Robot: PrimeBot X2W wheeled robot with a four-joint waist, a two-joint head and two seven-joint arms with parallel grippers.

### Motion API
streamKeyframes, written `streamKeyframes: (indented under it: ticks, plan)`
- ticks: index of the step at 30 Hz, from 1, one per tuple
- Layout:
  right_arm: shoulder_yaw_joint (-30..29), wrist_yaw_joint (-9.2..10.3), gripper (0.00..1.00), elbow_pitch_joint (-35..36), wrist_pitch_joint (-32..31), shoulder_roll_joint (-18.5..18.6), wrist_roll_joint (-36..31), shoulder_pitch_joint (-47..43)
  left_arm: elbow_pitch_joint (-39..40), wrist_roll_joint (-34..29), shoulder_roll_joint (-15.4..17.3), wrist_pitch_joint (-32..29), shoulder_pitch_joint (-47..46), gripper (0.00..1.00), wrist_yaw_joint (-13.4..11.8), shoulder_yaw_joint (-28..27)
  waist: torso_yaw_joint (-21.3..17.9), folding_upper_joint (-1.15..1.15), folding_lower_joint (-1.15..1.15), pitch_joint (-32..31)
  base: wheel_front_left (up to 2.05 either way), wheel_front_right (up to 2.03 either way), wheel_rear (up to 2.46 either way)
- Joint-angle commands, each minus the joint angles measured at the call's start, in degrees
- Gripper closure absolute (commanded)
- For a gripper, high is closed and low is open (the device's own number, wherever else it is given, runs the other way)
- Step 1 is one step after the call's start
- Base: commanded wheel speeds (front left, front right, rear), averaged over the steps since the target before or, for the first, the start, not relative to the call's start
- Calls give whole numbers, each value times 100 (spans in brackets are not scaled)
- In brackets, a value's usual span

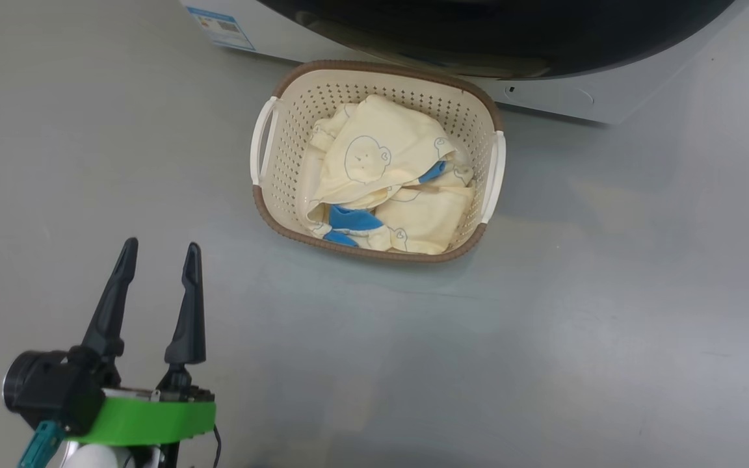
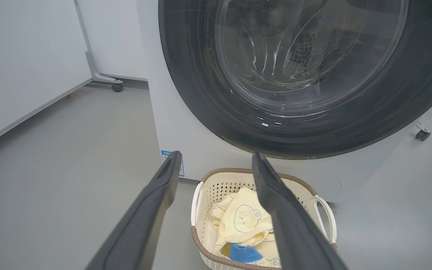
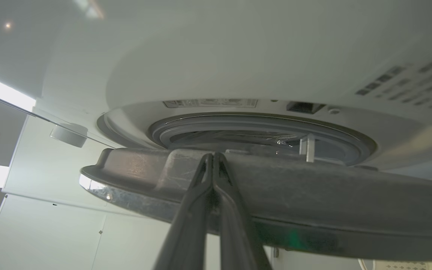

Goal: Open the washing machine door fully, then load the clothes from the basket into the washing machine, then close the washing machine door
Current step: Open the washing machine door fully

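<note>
Head view: the left gripper [image 1: 161, 250] sits lower left, jaws spread and holding nothing. The basket [image 1: 283, 140] of clothes [image 1: 381, 162] lies upper centre, just below the washer [image 1: 283, 32].

Left wrist view: the door [image 2: 201, 93] takes the upper right.

Right wrist view: the right gripper [image 3: 213, 157] is mid-frame, fingers pressed together, tips at the door's edge. The door stands off the gasket [image 3: 261, 123].

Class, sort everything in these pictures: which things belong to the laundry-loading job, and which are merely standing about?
Job: white boxy front-loading washing machine; its round glossy black door; cream perforated plastic basket; pale yellow bear-print clothes.
Standing about: white wheeled stand leg; small black caster; smooth grey floor.
</note>
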State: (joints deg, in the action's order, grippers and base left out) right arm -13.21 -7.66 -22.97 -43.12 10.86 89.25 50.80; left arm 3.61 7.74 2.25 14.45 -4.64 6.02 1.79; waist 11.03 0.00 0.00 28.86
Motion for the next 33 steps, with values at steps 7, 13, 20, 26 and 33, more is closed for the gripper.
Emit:
streamKeyframes:
  ticks: [7, 13, 20, 26, 33]
  plan:
    - [520, 17, 100, 288, 29, -348, -44, 46, 209, 20, 63, 55, 0, 0, -17, -233, 18, 0, 0, 79, 0, 0, 0]
    - [510, 17, 100, 316, 127, -344, -27, 85, 219, 17, 63, 55, 0, 0, -28, -227, 9, 0, 0, 155, 0, 0, 0]
    - [529, 17, 100, 337, 231, -357, -13, 104, 229, -3, 63, 55, 7, 0, -45, -238, -25, 0, 0, 195, 0, 0, 0]
    - [565, 17, 100, 347, 270, -355, 4, 75, 215, -15, 63, 55, 6, 0, -38, -232, -37, 0, 0, 167, 0, 0, 0]
    - [623, 17, 100, 326, 274, -391, 28, -21, 154, -9, 63, 55, 21, 0, -41, -260, -108, 0, 0, 6, 0, 0, 0]
